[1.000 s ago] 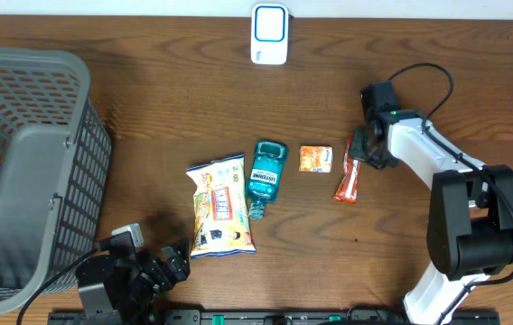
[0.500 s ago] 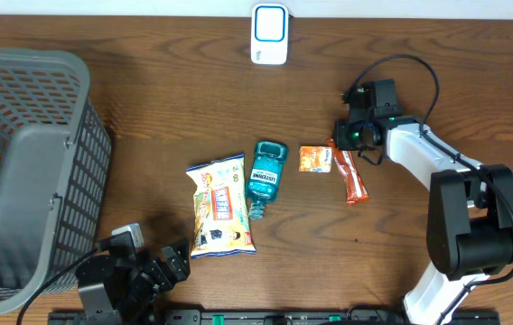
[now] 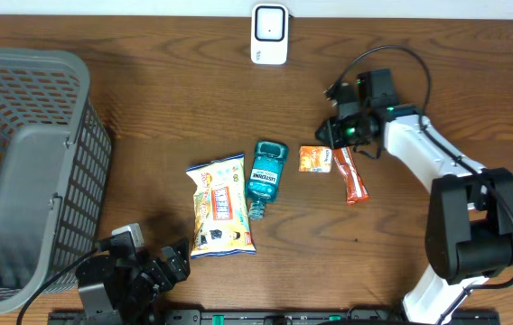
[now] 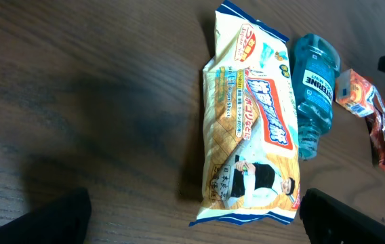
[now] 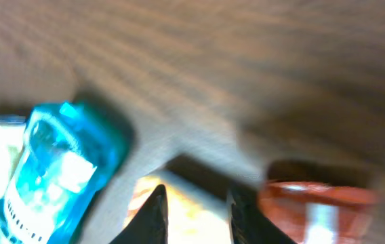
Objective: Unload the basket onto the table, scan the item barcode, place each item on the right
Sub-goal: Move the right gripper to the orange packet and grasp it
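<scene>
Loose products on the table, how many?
4. Snack bag left of centre; blue mouthwash bottle beside it on its right; small orange packet further right; red wrapper rightmost, by the right gripper. None visible in the basket.

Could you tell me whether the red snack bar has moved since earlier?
Yes. The red snack bar has swung its upper end toward the orange packet, which stayed put.

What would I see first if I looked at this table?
Probably the bright blue mouthwash bottle in the middle of the table, lying beside a yellow snack bag. Then the big gray basket on the left side, and the right arm's end effector hovering by the red-orange packet and the small orange packet.
</scene>
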Tool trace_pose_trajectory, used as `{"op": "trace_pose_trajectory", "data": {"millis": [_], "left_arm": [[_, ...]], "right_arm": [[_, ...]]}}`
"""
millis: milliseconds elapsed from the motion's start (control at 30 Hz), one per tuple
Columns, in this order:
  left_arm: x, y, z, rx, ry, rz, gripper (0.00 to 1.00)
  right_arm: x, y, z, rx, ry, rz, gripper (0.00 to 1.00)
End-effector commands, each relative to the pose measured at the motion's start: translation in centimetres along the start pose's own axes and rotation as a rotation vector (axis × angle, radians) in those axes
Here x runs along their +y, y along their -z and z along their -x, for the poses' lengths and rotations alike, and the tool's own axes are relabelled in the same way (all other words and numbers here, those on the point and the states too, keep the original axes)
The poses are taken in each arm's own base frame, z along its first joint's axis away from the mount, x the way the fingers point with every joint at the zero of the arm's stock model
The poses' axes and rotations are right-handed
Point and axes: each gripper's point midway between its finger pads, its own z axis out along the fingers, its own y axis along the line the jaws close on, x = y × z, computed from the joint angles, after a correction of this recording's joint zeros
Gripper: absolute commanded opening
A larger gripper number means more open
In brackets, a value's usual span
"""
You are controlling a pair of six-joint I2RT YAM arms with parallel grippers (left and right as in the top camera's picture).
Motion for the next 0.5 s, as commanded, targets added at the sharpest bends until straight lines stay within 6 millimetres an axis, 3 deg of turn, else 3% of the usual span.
{"op": "trace_pose_trajectory", "data": {"millis": [0, 67, 300, 367, 467], "left_arm": [[0.3, -0.1, -1.0, 0.039, 0.002, 0.005, 0.99], [0.3, -0.1, -1.0, 0.039, 0.002, 0.005, 0.98], [0.3, -0.1, -1.0, 0.039, 0.002, 0.005, 0.98], [0.3, -0.1, -1.0, 0.039, 0.002, 0.005, 0.98], [0.3, -0.1, -1.0, 0.039, 0.002, 0.005, 0.99]], "right_arm": [[2.4, 0.2, 0.4, 0.0, 0.117, 0.004, 0.31], [2.1, 0.0, 0.3, 0.006, 0.136, -0.059, 0.4], [0.8, 0.2, 0.3, 0.014, 0.246, -0.103, 0.44], [0.7, 0.5, 0.2, 0.016, 0.299, -0.068, 0.49], [1.7, 0.5, 0.1, -0.003, 0.327, 0.056, 0.49]]}}
